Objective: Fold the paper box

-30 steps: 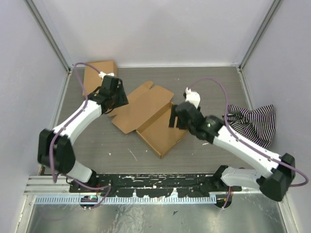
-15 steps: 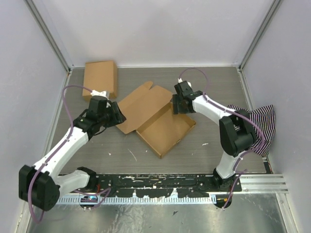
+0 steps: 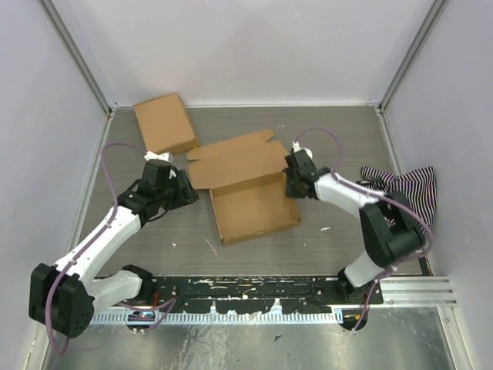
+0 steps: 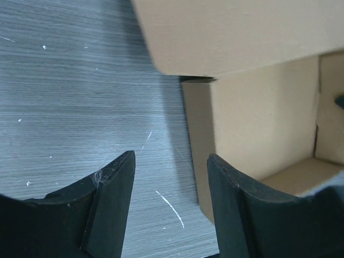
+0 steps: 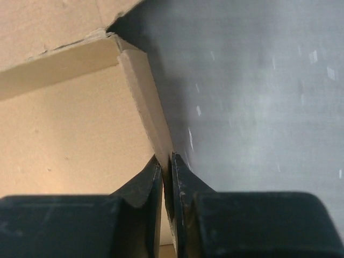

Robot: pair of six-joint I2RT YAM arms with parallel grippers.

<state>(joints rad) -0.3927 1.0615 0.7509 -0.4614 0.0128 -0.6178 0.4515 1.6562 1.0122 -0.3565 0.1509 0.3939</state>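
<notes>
Cardboard of the paper box [image 3: 248, 193] lies in the middle of the grey worktop [image 3: 339, 131], partly formed: a shallow tray with raised walls sits nearer the arm bases, and a wide lid panel with end tabs reaches from its far side toward the back wall. The right hand [image 3: 291, 183] is at the tray's right wall, close to the far right corner. In the right wrist view, the right hand [image 5: 166, 161] has its fingers drawn almost together, pinching the thin upright edge of the paper box [image 5: 64, 140] between them. The left hand [image 3: 185, 193] is low over the worktop just beside the tray's left wall, near where the lid joins it. In the left wrist view, the left hand [image 4: 171, 156] has its fingers [image 4: 115, 199] well apart with only bare worktop and the corner of the paper box [image 4: 258, 118] ahead of them, gripping nothing. A smaller closed brown box [image 3: 165, 123] lies in the far left corner, close to the lid's left end. A striped cloth [image 3: 400, 193] is crumpled against the right wall.
</notes>
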